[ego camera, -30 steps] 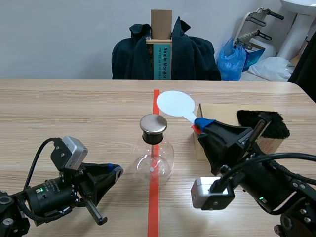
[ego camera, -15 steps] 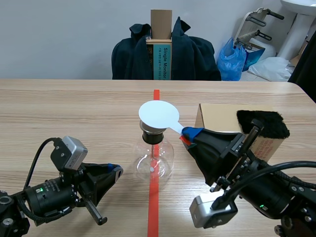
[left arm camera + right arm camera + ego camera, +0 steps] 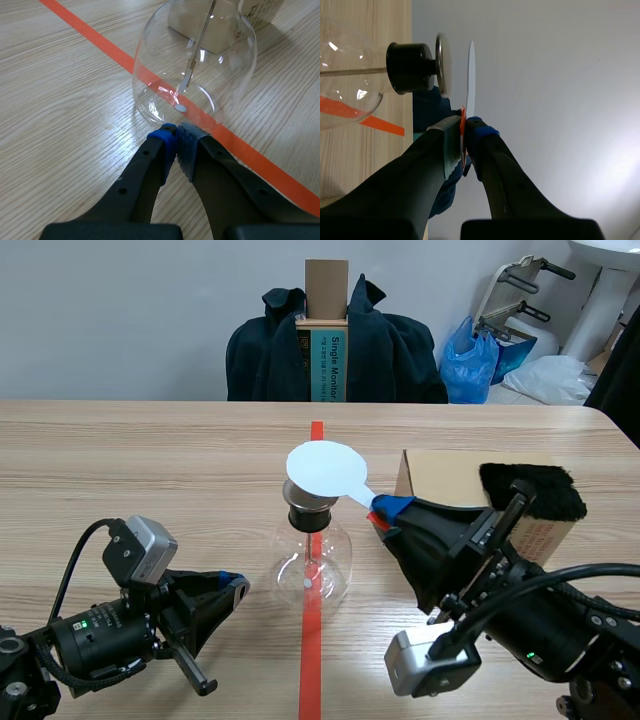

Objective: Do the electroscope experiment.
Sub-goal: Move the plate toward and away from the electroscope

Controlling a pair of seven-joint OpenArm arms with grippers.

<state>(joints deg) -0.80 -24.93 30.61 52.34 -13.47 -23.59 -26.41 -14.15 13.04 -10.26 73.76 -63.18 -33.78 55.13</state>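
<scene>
Pinching the thin white round paddle by its handle in my right hand, just off the shiny metal cap of the glass flask. Left hand is closed empty, pads together, beside the flask's base on the woodgrain table.

Pale wood-grain desk bearing a round clear glass flask and a brown cardboard box

The flask, with black neck and metal cap, stands upright on the orange-red tape line near the desk's middle; the box rests flat on the boards near the flask's right, apart from it
</scene>
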